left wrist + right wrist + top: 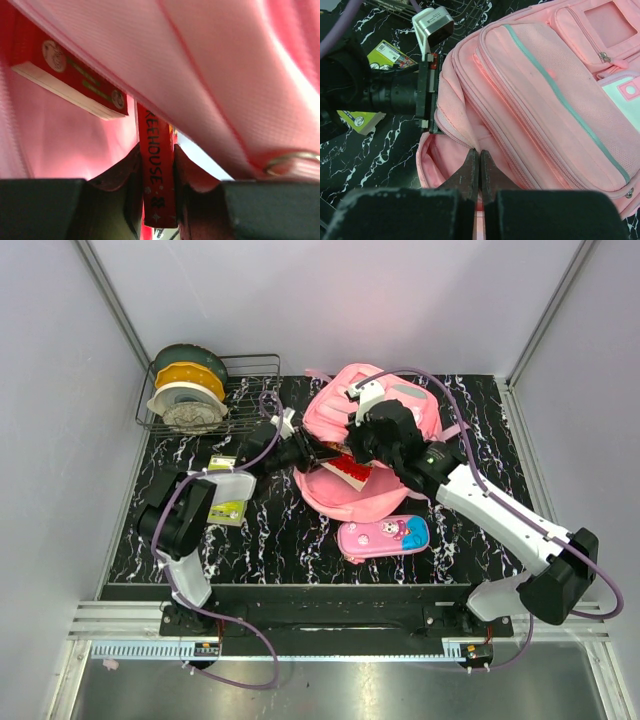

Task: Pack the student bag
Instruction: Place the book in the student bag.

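We judge insertion underway: left gripper (157,156), jaws pinching a red book (154,145) inside the student bag (535,100); right gripper (480,167), jaws pressed together on its rim. Next we push deeper.

Left arm (190,575) and right arm (500,515): white shells, black joints, purple cables (247,677).

"REEHOUSE" on the red book spine (157,170)

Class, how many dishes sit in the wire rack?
4 in the rack: green dish at the back, yellow dish and white dish in the middle, speckled grey dish in front; others could hide behind them.
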